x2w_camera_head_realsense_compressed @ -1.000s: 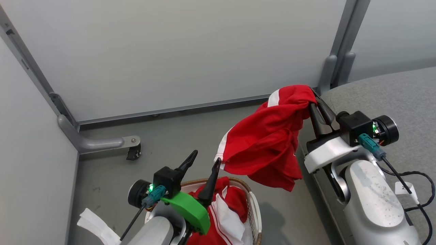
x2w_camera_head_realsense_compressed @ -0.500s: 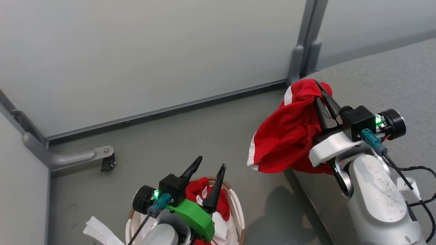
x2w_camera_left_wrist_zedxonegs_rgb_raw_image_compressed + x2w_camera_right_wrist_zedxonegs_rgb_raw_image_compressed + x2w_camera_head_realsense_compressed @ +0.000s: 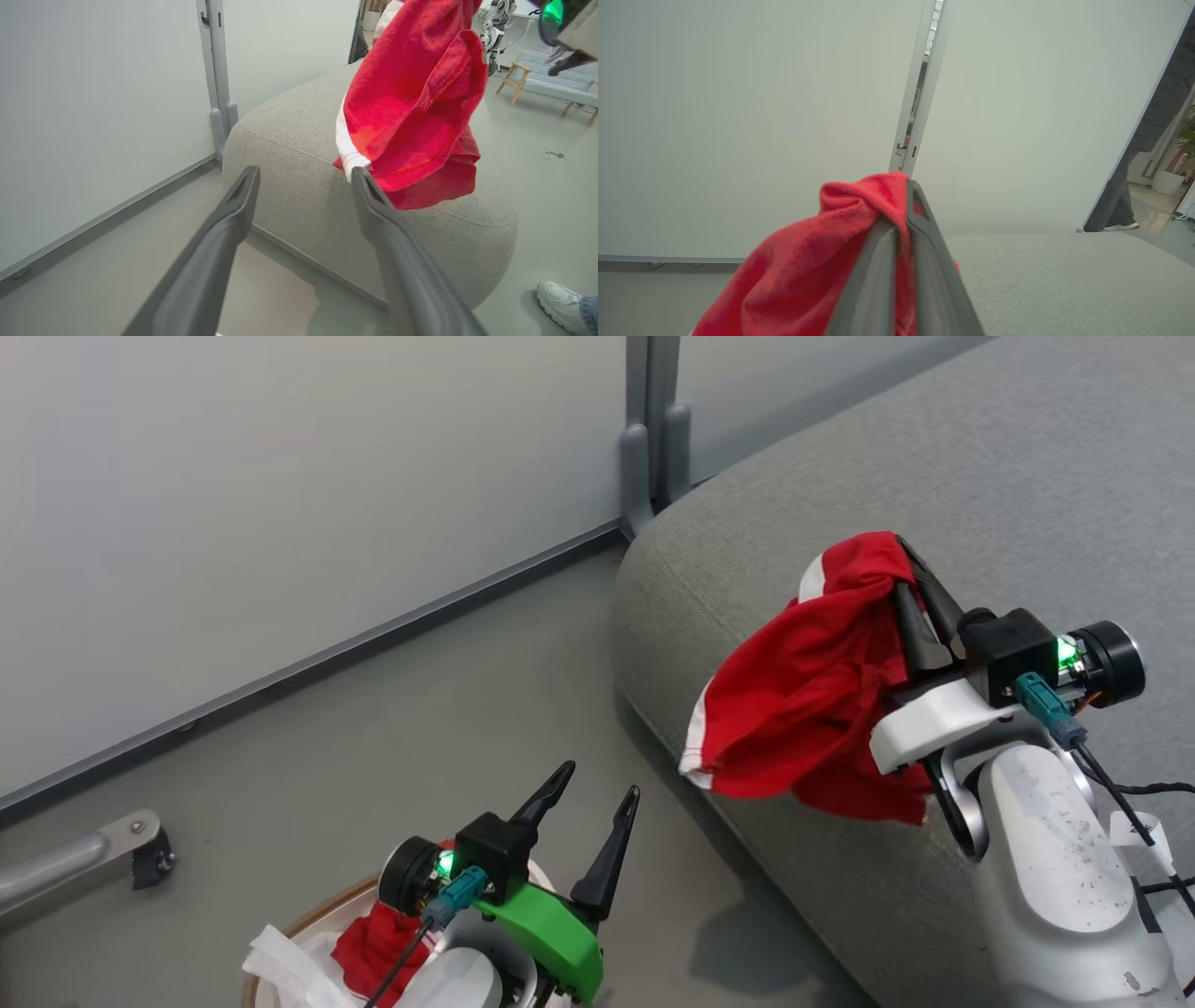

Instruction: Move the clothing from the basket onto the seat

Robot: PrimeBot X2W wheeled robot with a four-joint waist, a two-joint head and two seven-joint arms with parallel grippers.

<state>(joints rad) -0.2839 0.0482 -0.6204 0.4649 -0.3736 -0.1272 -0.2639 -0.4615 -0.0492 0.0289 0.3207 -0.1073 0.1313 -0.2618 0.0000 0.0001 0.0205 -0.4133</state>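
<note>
While my right gripper [image 3: 904, 553] pinches a red garment [image 3: 803, 709] hanging at the seat [image 3: 934, 476] corner, my left gripper [image 3: 600, 780] is spread wide, empty, above the basket [image 3: 308, 919] with more red clothing [image 3: 373, 943]. Partition post [image 3: 653, 429] behind seat; someone's shoe [image 3: 558, 298] nearby.

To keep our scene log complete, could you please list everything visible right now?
sofa: one, grey, right side
garment: one, red with white trim, hanging over the sofa's end
basket: one, brown rim, floor at lower left
liner: one, white, in the basket
clothing in basket: count unclear, red
partition panels: two, pale grey, behind
caster foot: one, grey, floor at left
shoe: one, white, a person's, beside the sofa
left end effector: one, dark fingers, open, empty
right end effector: one, dark fingers, shut on the garment
</note>
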